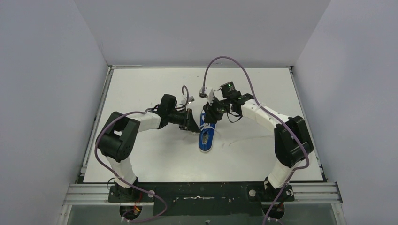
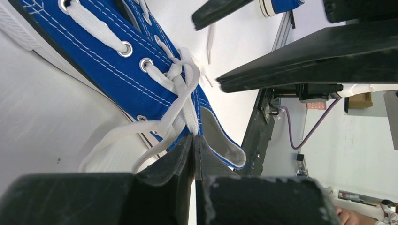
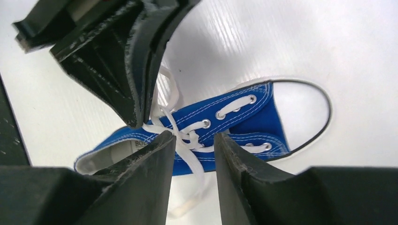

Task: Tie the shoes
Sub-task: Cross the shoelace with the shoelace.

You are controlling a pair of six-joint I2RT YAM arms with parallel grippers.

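A blue canvas shoe (image 1: 205, 139) with white laces lies on the white table (image 1: 141, 89), toe away from the arm bases. In the left wrist view the shoe (image 2: 136, 84) fills the upper left, its lace (image 2: 185, 105) running from a crossing down into my left gripper (image 2: 194, 137), which is shut on it. My right gripper (image 3: 195, 143) hovers over the shoe (image 3: 244, 117) by the top eyelets. It is open, and a loose lace end (image 3: 190, 159) passes between its fingers untouched. A bit of a second blue shoe (image 2: 280, 5) shows at the frame's top edge.
The two grippers (image 1: 191, 124) (image 1: 209, 117) stand close together over the shoe's ankle end. Grey walls enclose the table on three sides. Purple cables (image 1: 234, 63) loop above the right arm. A metal rail (image 1: 202, 191) holding the arm bases runs along the near edge.
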